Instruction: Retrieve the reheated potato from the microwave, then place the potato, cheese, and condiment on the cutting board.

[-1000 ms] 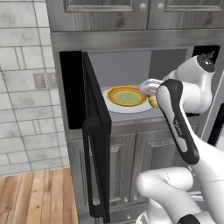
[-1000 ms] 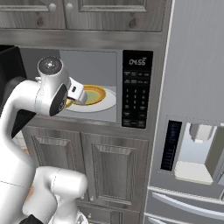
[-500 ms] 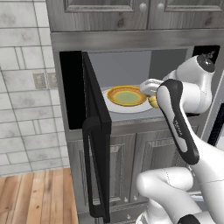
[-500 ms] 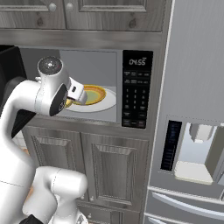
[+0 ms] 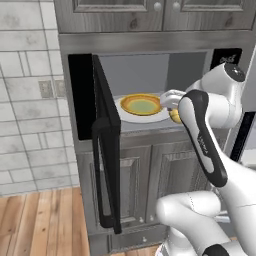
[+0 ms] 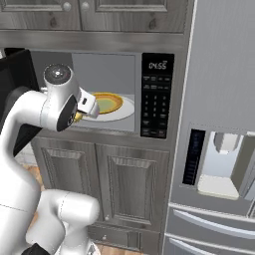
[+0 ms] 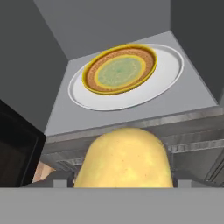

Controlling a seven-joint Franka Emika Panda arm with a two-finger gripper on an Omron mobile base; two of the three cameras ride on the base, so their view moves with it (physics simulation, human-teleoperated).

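Observation:
The pale-yellow potato (image 7: 124, 159) sits between my gripper's (image 7: 122, 183) jaws, which are shut on it just in front of the microwave's (image 5: 145, 75) opening. In the left base view the potato (image 5: 175, 117) peeks out below the white hand, and in the right base view the potato (image 6: 78, 117) shows beside the wrist. The microwave door (image 5: 105, 145) stands swung open to the left. Inside, a yellow-rimmed dish (image 7: 120, 70) rests on the white turntable (image 7: 170, 72). The cheese, condiment and cutting board are out of view.
The microwave's button panel (image 6: 156, 94) is to the right of the opening. Grey cabinet doors (image 6: 124, 189) lie below it and a steel fridge with a dispenser (image 6: 219, 164) stands to the right. A tiled wall (image 5: 30, 100) and wood floor (image 5: 45, 220) are on the left.

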